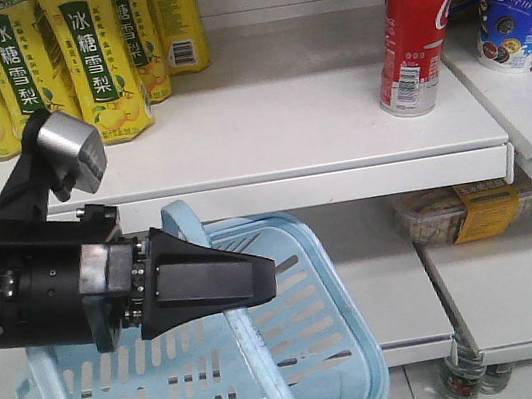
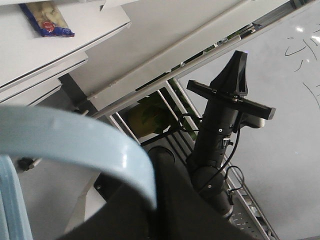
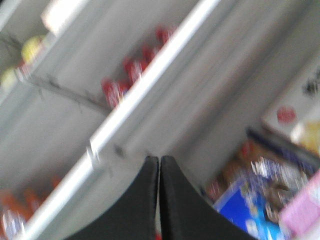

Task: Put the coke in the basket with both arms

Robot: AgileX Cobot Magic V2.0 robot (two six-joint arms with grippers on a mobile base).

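The coke (image 1: 411, 25), an all-red bottle with white script, stands upright on the white shelf (image 1: 265, 129) at the upper right. The light blue basket (image 1: 340, 350) hangs tilted below the shelf edge. My left gripper (image 1: 261, 266) is shut on the basket's swing handle (image 1: 255, 353). In the left wrist view the handle (image 2: 75, 135) crosses in front of that gripper (image 2: 155, 200). The right gripper (image 3: 159, 159) is shut with its jaws together, facing blurred shelves. It also shows in the left wrist view (image 2: 239, 62), pointing upward, away from the coke and out of the front view.
Yellow pear-drink cartons (image 1: 32, 64) stand on the shelf at the left. A blue snack cup (image 1: 519, 7) stands right of the coke. A wrapped food pack (image 1: 470, 208) lies on the lower shelf. Dark bottles (image 1: 462, 381) stand below.
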